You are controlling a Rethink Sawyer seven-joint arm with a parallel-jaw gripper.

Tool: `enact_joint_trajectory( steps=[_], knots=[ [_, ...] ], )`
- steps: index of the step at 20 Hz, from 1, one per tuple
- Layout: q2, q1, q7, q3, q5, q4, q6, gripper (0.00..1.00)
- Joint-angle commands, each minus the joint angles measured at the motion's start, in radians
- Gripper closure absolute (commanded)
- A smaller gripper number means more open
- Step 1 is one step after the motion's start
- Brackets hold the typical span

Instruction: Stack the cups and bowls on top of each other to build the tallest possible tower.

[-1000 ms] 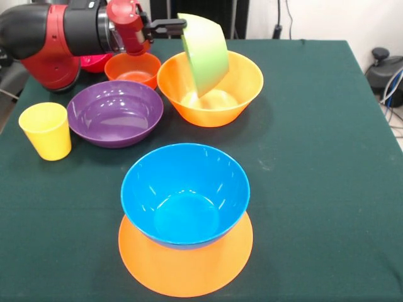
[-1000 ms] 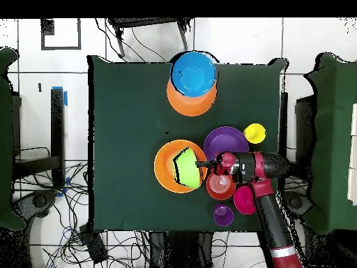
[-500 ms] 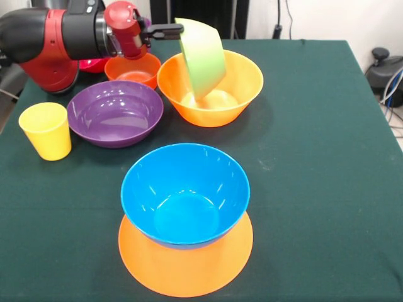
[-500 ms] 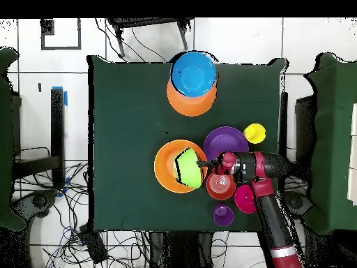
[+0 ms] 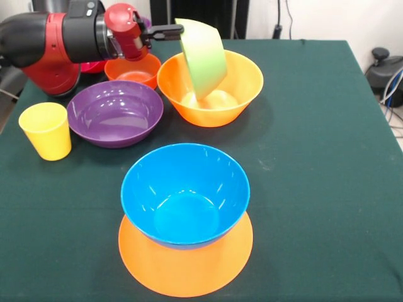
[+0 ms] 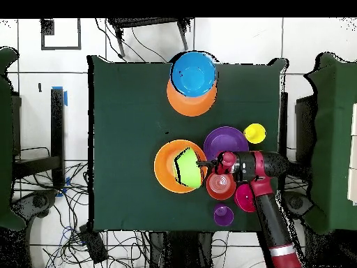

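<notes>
Still the green bowl (image 5: 203,55) tilted over the large orange bowl (image 5: 245,82), jaws clamped on its rim, barely shifted

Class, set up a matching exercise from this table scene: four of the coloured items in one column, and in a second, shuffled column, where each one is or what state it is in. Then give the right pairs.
Things:
1. green bowl
2. blue bowl
3. yellow cup
4. purple bowl

Places or states:
A. stands upright beside the purple bowl
B. sits on an upturned orange bowl
C. held tilted by the gripper over a large orange bowl
D. rests on the table, wide, shallow, empty

Pairs: 1-C, 2-B, 3-A, 4-D
</notes>
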Motion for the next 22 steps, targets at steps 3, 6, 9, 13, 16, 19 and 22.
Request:
enact_joint_trajectory(
  steps=[3,6,9,13,16,19,22],
  knots=[
    [0.038,0.061,-0.271,-0.084,0.058,-0.148,0.113,1.00],
    [0.043,0.067,-0.264,-0.084,0.067,-0.150,0.135,1.00],
    [0.049,0.076,-0.264,-0.086,0.073,-0.165,0.149,1.00],
    [0.055,0.082,-0.268,-0.087,0.078,-0.175,0.165,1.00],
    [0.051,0.079,-0.263,-0.087,0.078,-0.172,0.172,1.00],
    [0.047,0.074,-0.256,-0.086,0.076,-0.164,0.170,1.00],
    [0.052,0.075,-0.257,-0.087,0.076,-0.169,0.172,1.00]
  ],
)
